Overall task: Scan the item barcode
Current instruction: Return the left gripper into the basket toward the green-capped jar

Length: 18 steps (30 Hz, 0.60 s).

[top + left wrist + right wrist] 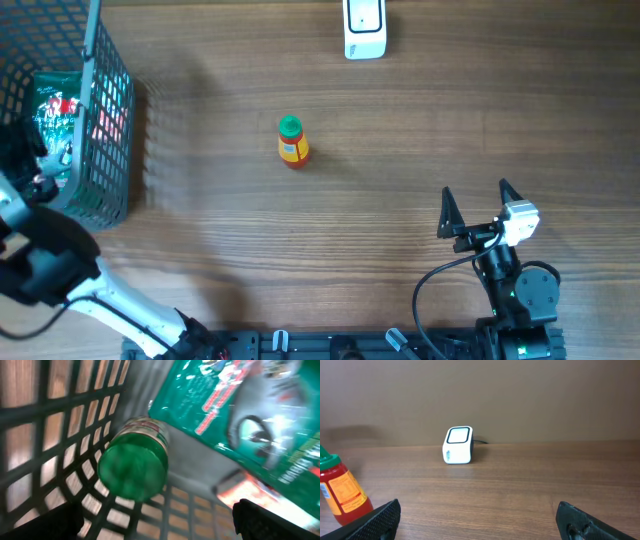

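Wooden bench [400, 150] carries the red bottle [291, 141], upright, well apart from the white scanner [364, 28] at the far edge. We see our left hand [157, 522] spread wide inside the basket [105, 120], facing a green-lidded jar [132, 467] and a green packet [240, 415]. Our right hand [475, 192] gapes wide, empty, right of the bottle.

Bottle [291, 141] mid-table, scanner [364, 28] behind, basket [112, 115] far left

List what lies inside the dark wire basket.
Inside the dark wire basket: a glossy green packet and a green-capped bottle. The packet covers most of a red-orange item; what it is cannot be told.
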{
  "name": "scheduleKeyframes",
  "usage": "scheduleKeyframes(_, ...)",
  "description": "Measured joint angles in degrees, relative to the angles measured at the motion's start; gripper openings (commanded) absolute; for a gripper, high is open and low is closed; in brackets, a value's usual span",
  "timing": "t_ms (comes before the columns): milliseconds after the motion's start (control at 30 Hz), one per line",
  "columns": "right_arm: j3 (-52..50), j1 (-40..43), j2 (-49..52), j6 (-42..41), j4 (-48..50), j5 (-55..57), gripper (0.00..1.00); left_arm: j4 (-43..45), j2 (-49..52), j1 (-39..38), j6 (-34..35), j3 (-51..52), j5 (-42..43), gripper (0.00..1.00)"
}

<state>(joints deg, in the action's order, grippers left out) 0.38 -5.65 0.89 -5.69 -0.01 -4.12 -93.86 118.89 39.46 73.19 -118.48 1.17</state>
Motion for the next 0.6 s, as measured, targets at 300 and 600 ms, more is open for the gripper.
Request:
scheduleKeyframes(300, 0.00, 0.00, 0.00, 0.00, 0.00, 0.00, 0.99, -2.38, 3.80, -1.70, -1.60, 0.13, -2.40, 1.00)
scheduleKeyframes(600, 0.00, 0.00, 0.00, 0.00, 0.00, 0.00, 1.00, -0.52, 3.80, -4.24, -2.19, 5.22, -4.37, 1.00)
